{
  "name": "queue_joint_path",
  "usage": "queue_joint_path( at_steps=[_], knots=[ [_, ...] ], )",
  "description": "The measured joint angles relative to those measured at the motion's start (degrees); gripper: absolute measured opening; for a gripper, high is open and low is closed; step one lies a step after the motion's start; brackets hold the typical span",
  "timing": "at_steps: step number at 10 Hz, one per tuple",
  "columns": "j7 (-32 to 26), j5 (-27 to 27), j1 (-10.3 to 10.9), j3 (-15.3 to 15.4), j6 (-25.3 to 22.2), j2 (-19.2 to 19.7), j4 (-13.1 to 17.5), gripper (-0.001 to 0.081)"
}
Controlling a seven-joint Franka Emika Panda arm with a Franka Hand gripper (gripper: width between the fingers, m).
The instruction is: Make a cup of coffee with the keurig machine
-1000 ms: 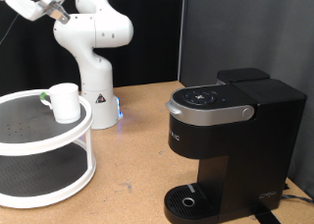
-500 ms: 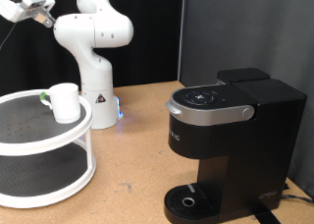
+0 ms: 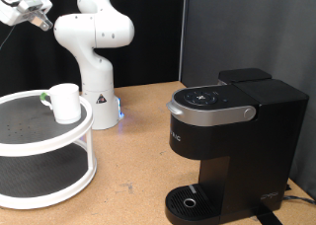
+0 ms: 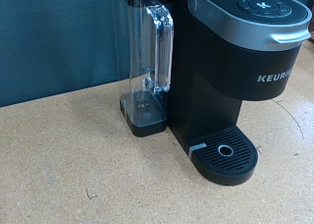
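Note:
The white cup (image 3: pixel 65 102) stands upright on the top tier of a white round two-tier rack (image 3: pixel 30 134), at the exterior view's left. The black keurig machine (image 3: pixel 232 136) stands at the exterior view's right with its silver-grey lid handle down and nothing on its round drip tray (image 3: pixel 188 200). The gripper (image 3: pixel 30 10) is high in the exterior view's top left corner, far above the cup, and its fingers are closed. The wrist view shows the keurig machine (image 4: pixel 231 77) and its bare drip tray (image 4: pixel 226 155) from a distance, with no fingers in the picture.
The cup's handle has a green patch. The white arm base (image 3: pixel 97 92) stands behind the rack. A clear water tank (image 4: pixel 152 67) sits on the machine's side. The table is brown board.
The hand has swung further to the exterior view's left, near the top left corner. The cup and machine have not moved.

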Motion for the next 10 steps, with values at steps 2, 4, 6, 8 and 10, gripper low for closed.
queue_joint_path(
  at_steps=[2, 4, 6, 8, 10],
  knots=[
    [0.0, -0.3, 0.0, -0.2, -0.3, 0.1, 0.0, 0.0001],
    [0.0, -0.3, 0.0, -0.2, -0.3, 0.1, -0.3, 0.0001],
    [-0.2, -1.7, 0.0, -0.8, 0.2, 0.3, -1.2, 0.0001],
    [-2.1, -3.2, 0.1, -2.0, 2.8, 1.4, -2.5, 0.0001],
    [-4.5, -3.5, 0.5, -3.7, 5.9, 3.0, -3.6, 0.0001]
  ],
)
